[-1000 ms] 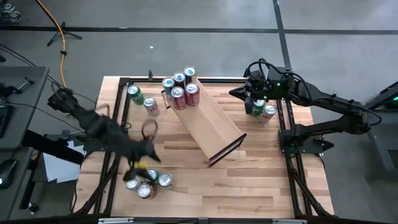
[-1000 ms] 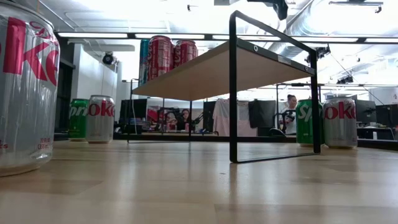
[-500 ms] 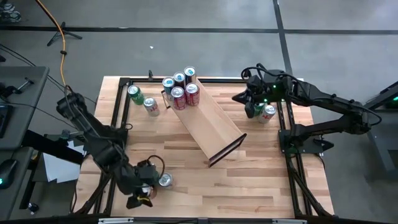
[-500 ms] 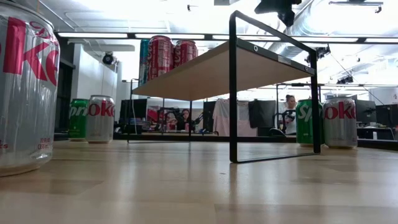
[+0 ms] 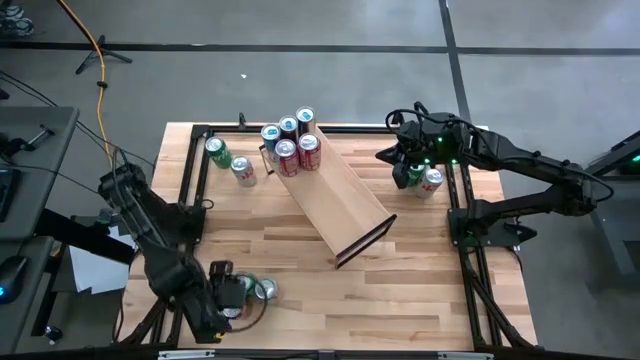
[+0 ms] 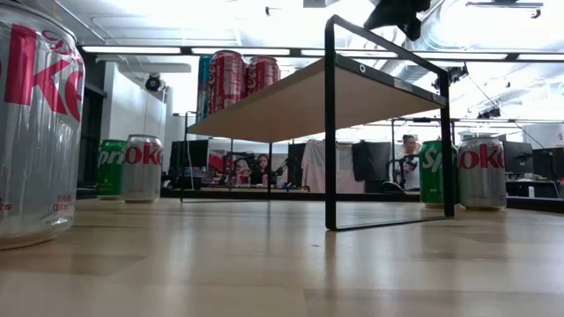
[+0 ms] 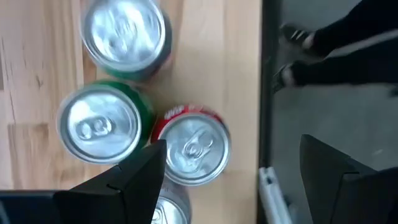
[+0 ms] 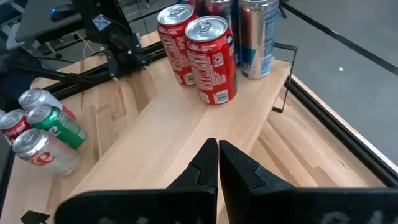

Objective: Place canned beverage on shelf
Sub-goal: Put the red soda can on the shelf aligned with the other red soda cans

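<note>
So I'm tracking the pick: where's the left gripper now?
In the high view the left gripper hangs open over the can cluster at the table's near-left corner; its wrist view shows a red can between its fingers.

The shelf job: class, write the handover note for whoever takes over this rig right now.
Left tool: open, empty, poised above the can cluster at the table's near-left corner, over a red can; a green can stands beside it.
Right tool: shut, empty, hovering by the shelf's right side.
Done: five cans stand grouped at the shelf's far end.
Left: the near-left cluster, two cans at far left, and two cans under the right arm still stand on the table. The rest of the plank is bare.
</note>
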